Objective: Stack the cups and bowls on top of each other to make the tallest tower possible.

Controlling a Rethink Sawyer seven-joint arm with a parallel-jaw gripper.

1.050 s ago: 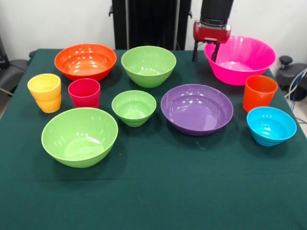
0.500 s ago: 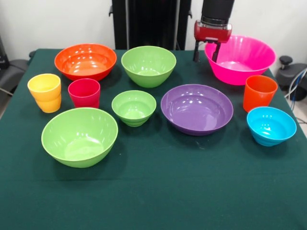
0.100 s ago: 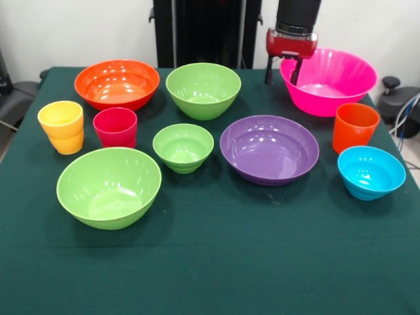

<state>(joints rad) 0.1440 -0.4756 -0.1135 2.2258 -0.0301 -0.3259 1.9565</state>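
In the front view all cups and bowls stand apart on the green table; there is no tower. The hot pink bowl [image 3: 330, 80] is at the back right. My gripper [image 3: 282, 74] is open and straddles its left rim, one finger outside and one inside. Left of it sit a large lime green bowl [image 3: 203, 89] and the orange bowl [image 3: 117, 84]. The purple bowl [image 3: 269, 148] and small green bowl [image 3: 183, 147] are in the middle, another large green bowl [image 3: 109, 186] at front left. The yellow cup [image 3: 62, 126], red cup [image 3: 115, 127], orange cup [image 3: 355, 126] and sky blue bowl [image 3: 371, 172] stand at the sides.
The table's green cloth [image 3: 216, 262] reaches the front edge. A black column [image 3: 207, 29] rises behind the table. Dark equipment and cables [image 3: 400, 98] lie off the right edge.
The gripper has crept slightly to the right along the pink bowl's rim. Nothing else moved.
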